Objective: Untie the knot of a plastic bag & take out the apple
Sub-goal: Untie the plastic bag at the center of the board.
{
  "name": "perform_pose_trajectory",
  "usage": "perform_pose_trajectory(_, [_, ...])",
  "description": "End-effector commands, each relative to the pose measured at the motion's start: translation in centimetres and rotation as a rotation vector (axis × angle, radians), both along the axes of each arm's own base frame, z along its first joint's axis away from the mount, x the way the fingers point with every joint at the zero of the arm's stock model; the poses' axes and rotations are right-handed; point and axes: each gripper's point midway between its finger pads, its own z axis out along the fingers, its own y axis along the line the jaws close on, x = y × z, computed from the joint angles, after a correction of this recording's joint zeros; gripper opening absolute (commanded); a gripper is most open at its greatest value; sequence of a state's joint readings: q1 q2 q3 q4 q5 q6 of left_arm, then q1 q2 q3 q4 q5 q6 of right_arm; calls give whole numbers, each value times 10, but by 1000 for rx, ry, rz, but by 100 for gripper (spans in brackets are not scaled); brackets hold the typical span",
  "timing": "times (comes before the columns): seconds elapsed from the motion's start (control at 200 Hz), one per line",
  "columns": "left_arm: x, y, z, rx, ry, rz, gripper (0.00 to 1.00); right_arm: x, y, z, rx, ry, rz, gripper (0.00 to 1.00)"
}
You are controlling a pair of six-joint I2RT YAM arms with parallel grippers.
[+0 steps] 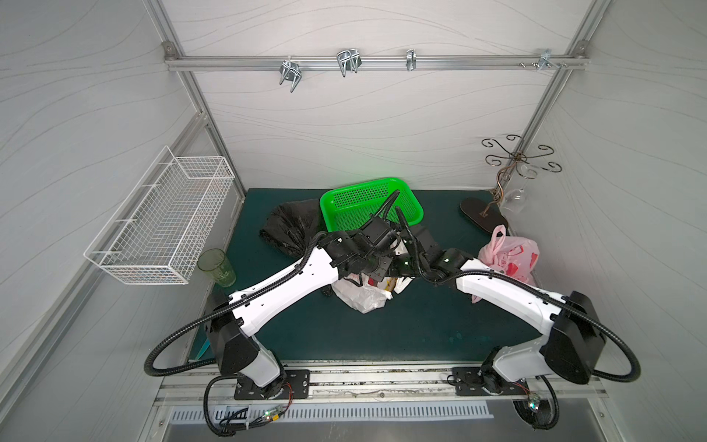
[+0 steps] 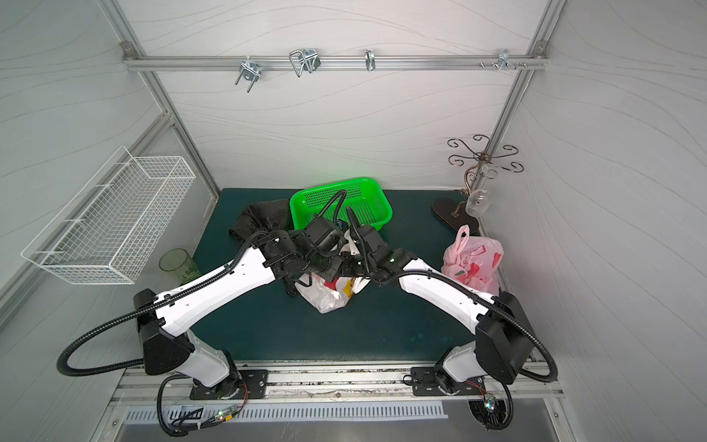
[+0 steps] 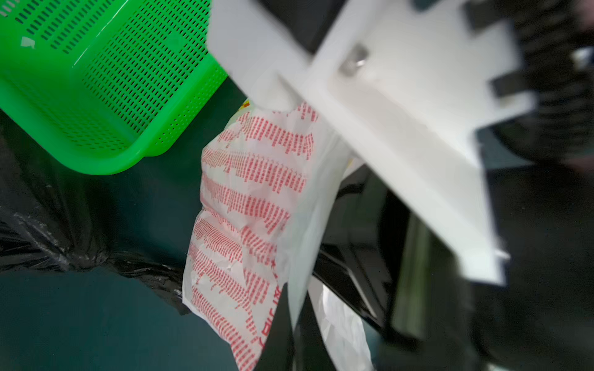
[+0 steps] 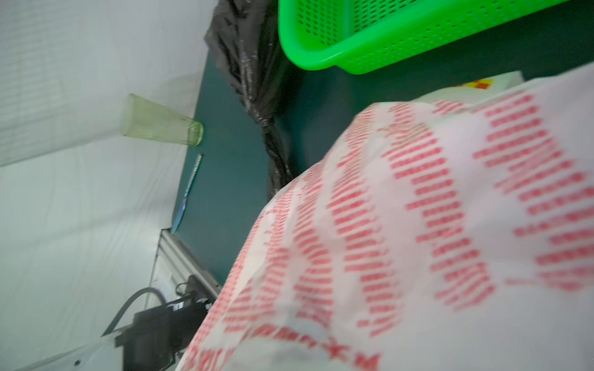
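Both pinch the white bag [image 1: 361,296] from above: left hand [image 3: 287,324], right hand [image 3: 279,91] nearly touching, knot hidden between, I reckon.

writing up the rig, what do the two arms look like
Both the left arm and right arm have white curved shells with black joints, wrists and shoulder housings. A black ribbed cable hose loops from each base along the link. Small green lights glow near the wrists.
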State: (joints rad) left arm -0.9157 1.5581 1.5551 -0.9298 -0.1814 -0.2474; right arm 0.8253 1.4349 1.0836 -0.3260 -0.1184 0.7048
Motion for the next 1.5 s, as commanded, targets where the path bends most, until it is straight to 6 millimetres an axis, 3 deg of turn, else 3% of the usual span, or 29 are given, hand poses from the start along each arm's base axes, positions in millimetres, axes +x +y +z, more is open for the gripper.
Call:
perform_pose_trajectory(0.0, [3, 3, 19, -38, -47, 12, 0, 8, -30, -17, -157, -5, -122, 0])
perform_pose_trajectory(0.305, [22, 43, 23, 4, -82, 69, 0, -24, -82, -97, -339, 114, -182, 0])
perform_pose_trajectory(0.455, [28, 64, 30, 4, -99, 101, 0, -37, -101, -116, -368, 135, -204, 0])
perform_pose_trajectory(0.66, [25, 66, 30, -15, -86, 102, 0, -36, -106, -103, -381, 101, -195, 0])
perform_pose_trajectory(0.855, [27, 57, 27, -49, -72, 90, 0, -34, -96, -48, -379, -74, -156, 0])
perform_pose_trajectory(1.01, [20, 44, 25, -106, -25, 55, 0, -38, -70, -12, -271, -169, -56, 0])
perform_pose_trajectory(1.196, [12, 27, 25, -222, -11, 5, 0, -64, 0, -6, -111, -183, 300, 0])
perform_pose_trajectory(1.391, [15, 23, 27, -212, -16, -25, 0, -122, 43, -11, -30, -124, 542, 0])
perform_pose_trajectory(1.496, [17, 20, 28, -198, -14, -35, 0, -166, 57, -10, 31, -111, 687, 0])
